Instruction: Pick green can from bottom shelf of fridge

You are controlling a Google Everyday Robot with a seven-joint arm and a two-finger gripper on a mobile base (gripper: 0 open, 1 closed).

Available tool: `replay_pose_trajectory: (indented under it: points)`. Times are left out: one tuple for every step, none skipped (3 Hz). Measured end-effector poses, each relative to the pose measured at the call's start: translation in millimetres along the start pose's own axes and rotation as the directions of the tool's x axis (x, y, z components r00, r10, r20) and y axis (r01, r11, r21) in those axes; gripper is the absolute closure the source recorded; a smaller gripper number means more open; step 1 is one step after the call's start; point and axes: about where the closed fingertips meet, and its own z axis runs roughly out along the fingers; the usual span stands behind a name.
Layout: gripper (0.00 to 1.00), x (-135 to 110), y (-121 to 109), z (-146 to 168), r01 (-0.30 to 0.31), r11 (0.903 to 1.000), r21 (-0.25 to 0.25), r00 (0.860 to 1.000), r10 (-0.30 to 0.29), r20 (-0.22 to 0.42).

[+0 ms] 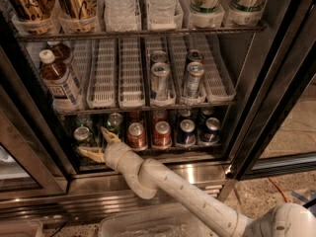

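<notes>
The fridge (276,83) stands open in front of me. Its bottom shelf (148,149) holds rows of short cans. A green can (82,136) stands at the front left, another green can (115,123) just right of it and further back. Red-brown cans (137,135) and dark blue cans (186,131) fill the lanes to the right. My gripper (97,143) is open at the shelf's front left edge. One finger (109,134) points up between the two green cans. The other finger (90,153) lies low, in front of the left green can. Neither finger holds anything.
The rack above has white lanes (131,73) with tall silver cans (160,80) and brown bottles (58,78) at the left. A shiny steel base panel (197,174) runs below the bottom shelf. Black door frames (29,132) stand on both sides. A clear bin (148,223) sits on the floor.
</notes>
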Motion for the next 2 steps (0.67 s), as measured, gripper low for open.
replay_pose_trajectory:
  points:
    - [0.25, 1.0, 4.9, 6.4, -0.003, 0.9998, -0.017, 1.000, 0.002, -0.006]
    - [0.26, 4.2, 5.0, 18.6, 0.002, 0.9994, -0.035, 1.000, -0.002, -0.019]
